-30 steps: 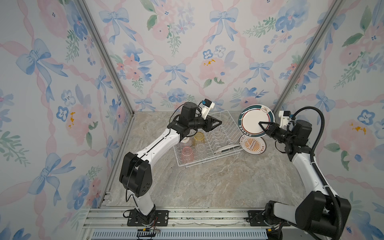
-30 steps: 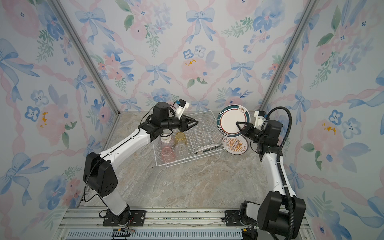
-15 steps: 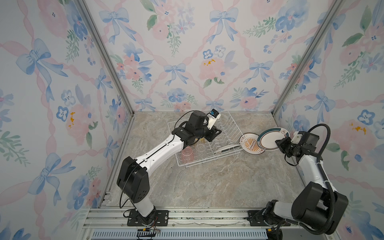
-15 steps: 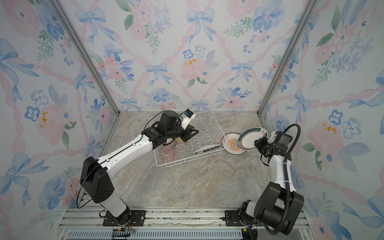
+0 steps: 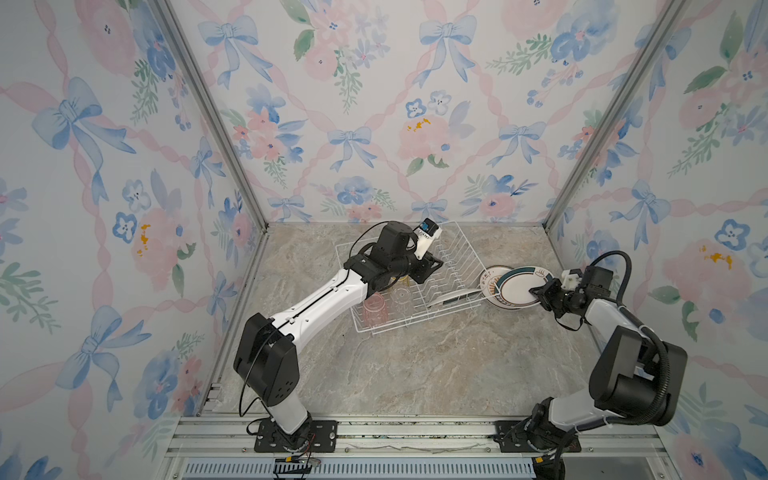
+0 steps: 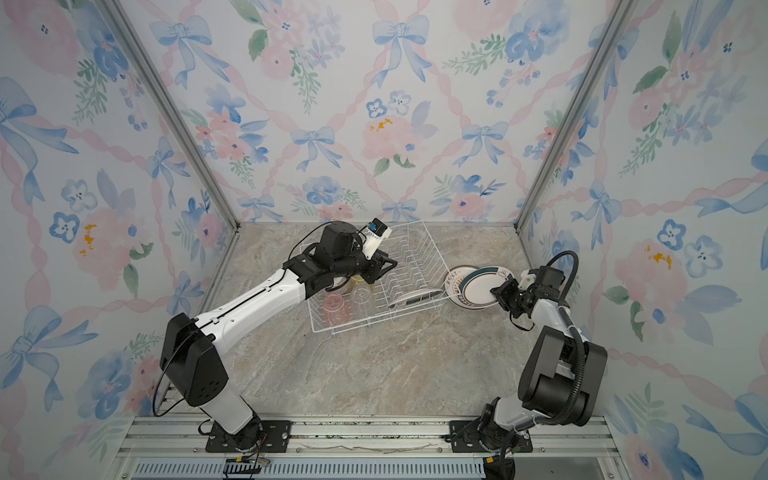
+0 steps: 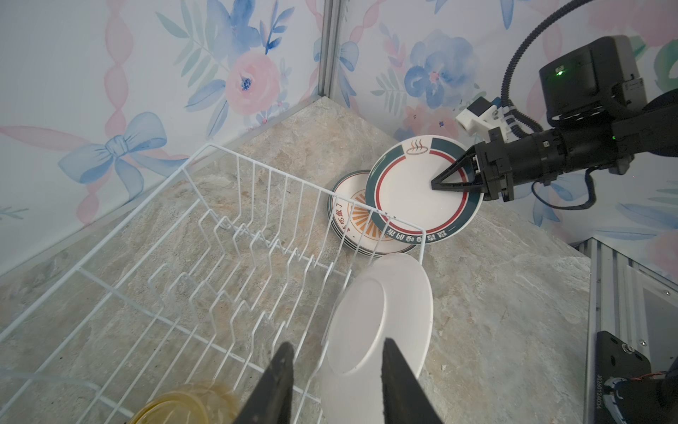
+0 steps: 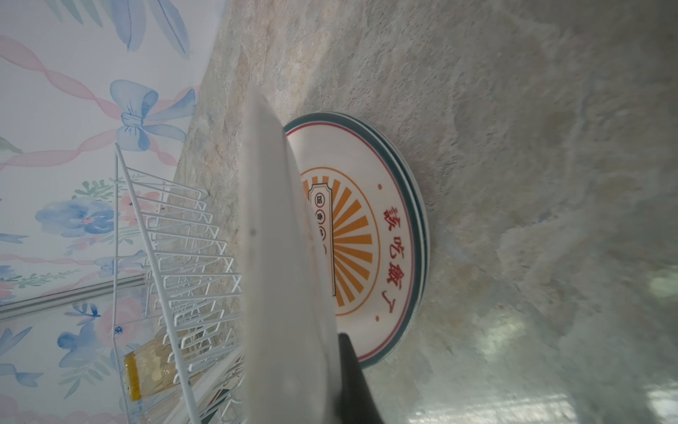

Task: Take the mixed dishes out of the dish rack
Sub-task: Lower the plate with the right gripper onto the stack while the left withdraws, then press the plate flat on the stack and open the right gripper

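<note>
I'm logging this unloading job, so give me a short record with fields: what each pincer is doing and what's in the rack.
right pincer: shut on round green-rimmed white plate, tilted over the stack of patterned plates beside the white wire dish rack
left pincer: open, empty, above the rack
in rack: leaning white plate, pink glass tumbler, clear glass tumbler, yellow glass tumbler

Four views: one high stereo pair, two wrist cameras.
In both top views the whole scene is seen from high at the front, looking down toward the back wall [image 5: 374, 124]. The dish rack [image 7: 304, 183] is seen closely from the left wrist, faced toward the green-rimmed plate [image 7: 414, 198] and stacked plates [image 7: 352, 224]; all three are shared by the nearer, sideways-turned right wrist view.
</note>
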Controlling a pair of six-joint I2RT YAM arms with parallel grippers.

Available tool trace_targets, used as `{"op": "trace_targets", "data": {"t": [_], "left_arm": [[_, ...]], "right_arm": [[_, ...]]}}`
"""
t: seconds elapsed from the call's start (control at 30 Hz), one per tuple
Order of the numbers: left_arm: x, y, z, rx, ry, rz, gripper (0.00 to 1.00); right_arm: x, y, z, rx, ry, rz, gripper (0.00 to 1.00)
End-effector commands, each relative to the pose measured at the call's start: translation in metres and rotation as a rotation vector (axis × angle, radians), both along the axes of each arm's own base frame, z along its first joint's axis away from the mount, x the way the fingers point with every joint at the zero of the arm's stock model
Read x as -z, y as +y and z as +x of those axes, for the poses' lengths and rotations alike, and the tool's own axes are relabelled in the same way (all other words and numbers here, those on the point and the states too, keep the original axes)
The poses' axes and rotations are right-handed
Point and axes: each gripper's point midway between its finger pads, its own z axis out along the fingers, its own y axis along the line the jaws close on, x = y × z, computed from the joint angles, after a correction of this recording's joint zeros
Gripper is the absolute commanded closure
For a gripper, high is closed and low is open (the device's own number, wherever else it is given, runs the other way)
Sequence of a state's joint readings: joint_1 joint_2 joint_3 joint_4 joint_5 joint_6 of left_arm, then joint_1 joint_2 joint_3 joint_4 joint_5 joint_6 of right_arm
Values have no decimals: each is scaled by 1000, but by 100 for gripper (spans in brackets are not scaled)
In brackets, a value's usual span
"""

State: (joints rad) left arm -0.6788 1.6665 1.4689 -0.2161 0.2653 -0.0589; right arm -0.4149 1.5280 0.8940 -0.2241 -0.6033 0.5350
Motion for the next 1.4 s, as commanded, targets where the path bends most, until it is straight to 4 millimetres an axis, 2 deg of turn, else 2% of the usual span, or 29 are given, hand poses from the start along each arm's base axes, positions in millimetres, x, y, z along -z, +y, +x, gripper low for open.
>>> {"op": "trace_targets", "data": {"t": [0.0,0.27,0.4,0.43,0.5,0.6,0.7,0.93,1.07,1.37], "left_arm": [[-1,2,2,-2,-11,11,64],[6,3,4,-5,1,24,63],[10,2,6,-5,8,28,63],[9,1,6,-3,8,26,63],[10,1,7,-1,9,27,64],[11,1,7,0,9,29,63],[14,1,7,2,11,34,64],[21,4,8,3,17,47,64],[25,6,8,5,19,56,64],[34,12,8,7,29,70,64]], "right_arm": [[-9,12,17,-45,-58,37,100],[5,18,27,-56,-45,66,100],[8,21,29,-72,-38,71,97],[19,22,28,-73,-10,83,96],[22,21,27,-74,1,82,95],[24,21,23,-82,25,70,87],[25,19,18,-93,57,39,70],[21,15,9,-118,105,-23,52],[22,13,2,-133,148,-59,48],[32,4,-17,-170,272,-196,46]]}}
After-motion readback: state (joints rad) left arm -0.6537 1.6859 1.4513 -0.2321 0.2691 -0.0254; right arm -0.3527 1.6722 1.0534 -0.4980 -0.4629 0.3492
